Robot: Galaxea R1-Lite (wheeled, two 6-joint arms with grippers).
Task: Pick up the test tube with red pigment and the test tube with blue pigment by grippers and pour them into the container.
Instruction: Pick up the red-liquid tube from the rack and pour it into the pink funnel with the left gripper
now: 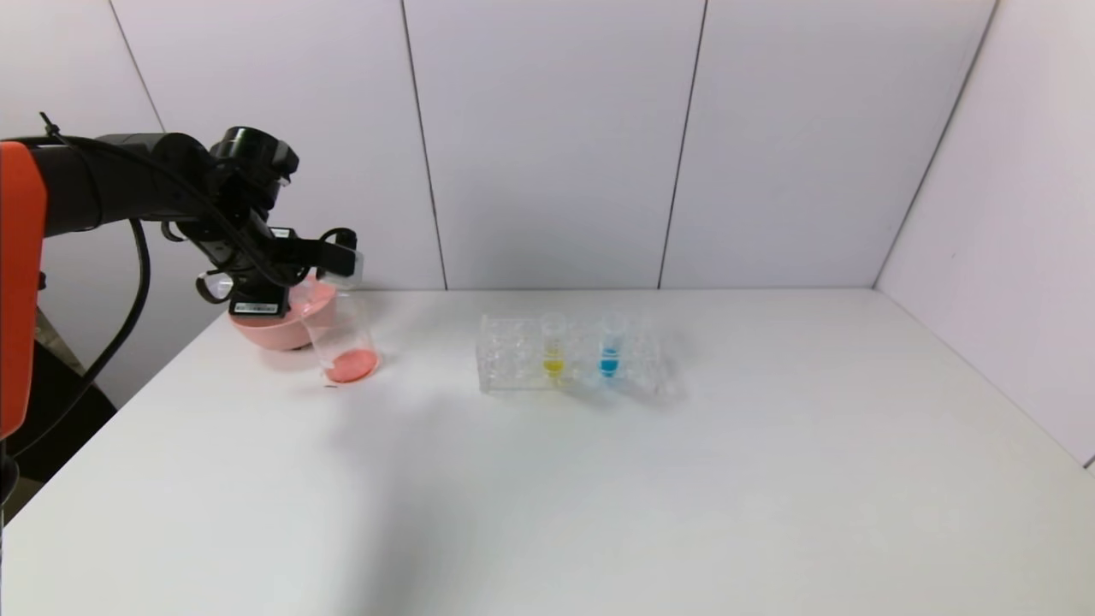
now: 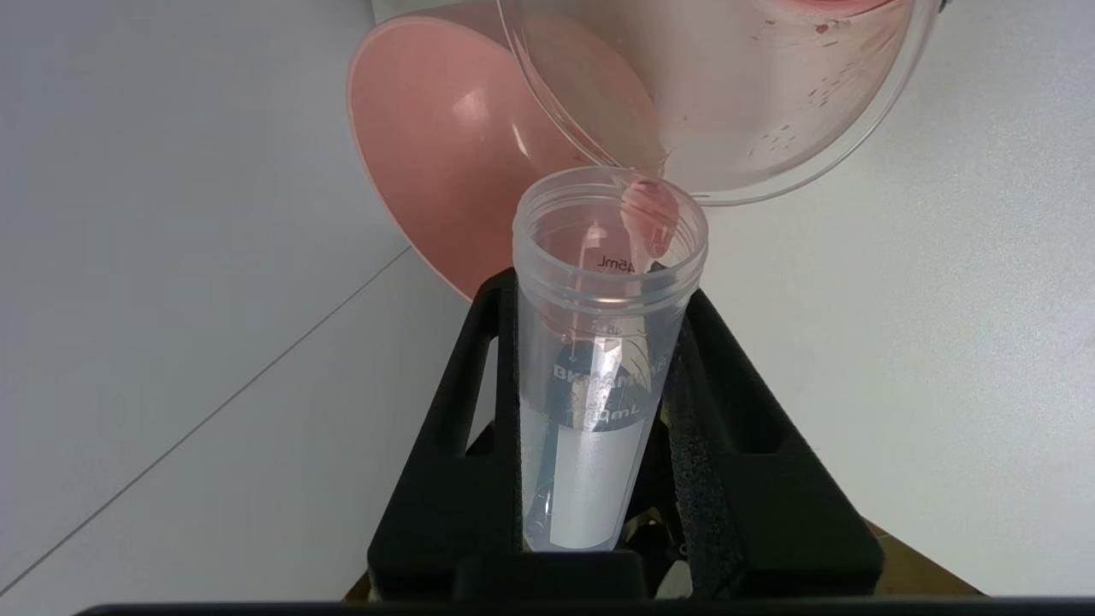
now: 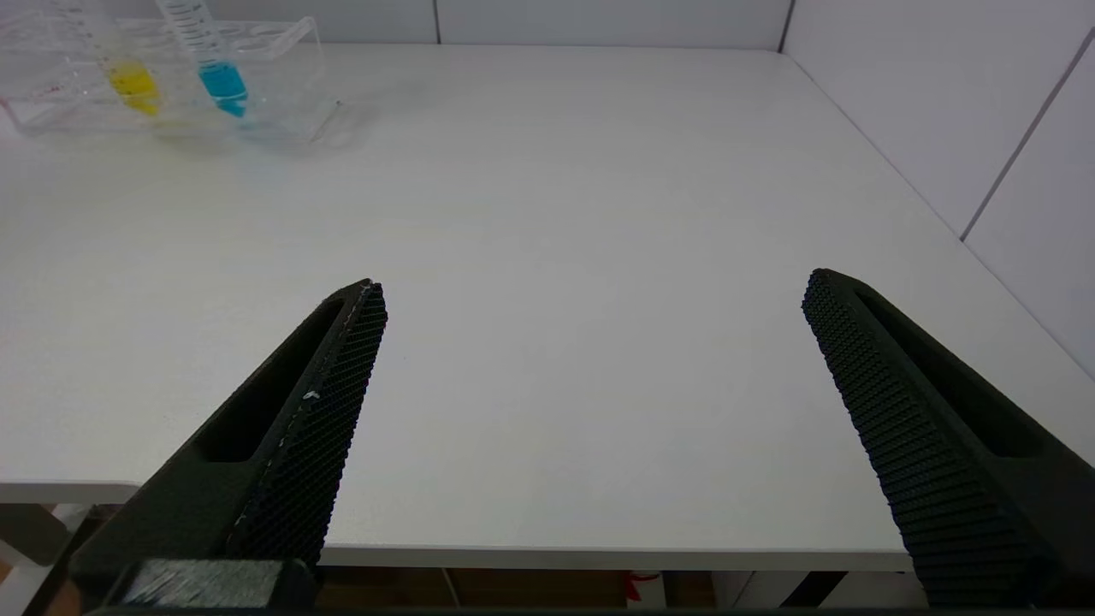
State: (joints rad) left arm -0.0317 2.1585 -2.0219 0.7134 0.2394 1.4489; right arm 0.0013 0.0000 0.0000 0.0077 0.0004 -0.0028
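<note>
The white bench (image 1: 599, 479) fills the lower frame of the head view. At upper left, the left pincer (image 1: 329, 257) is clamped on the test tube with red pigment (image 2: 599, 359), tipped so its mouth meets the container's (image 1: 342, 338) rim; red liquid pools in the container's bottom. Behind sits a pink bowl (image 1: 278, 329). Mid-frame, a clear rack (image 1: 569, 355) holds the test tube with blue pigment (image 1: 609, 346) and a yellow tube (image 1: 553, 346). The right pincer (image 3: 590, 428) hangs spread wide and empty over the bench's near edge.

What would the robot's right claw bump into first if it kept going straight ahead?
Probably nothing soon: the right gripper points across bare table, jaws wide. The rack with the blue tube sits off to one side, likely missed.
</note>
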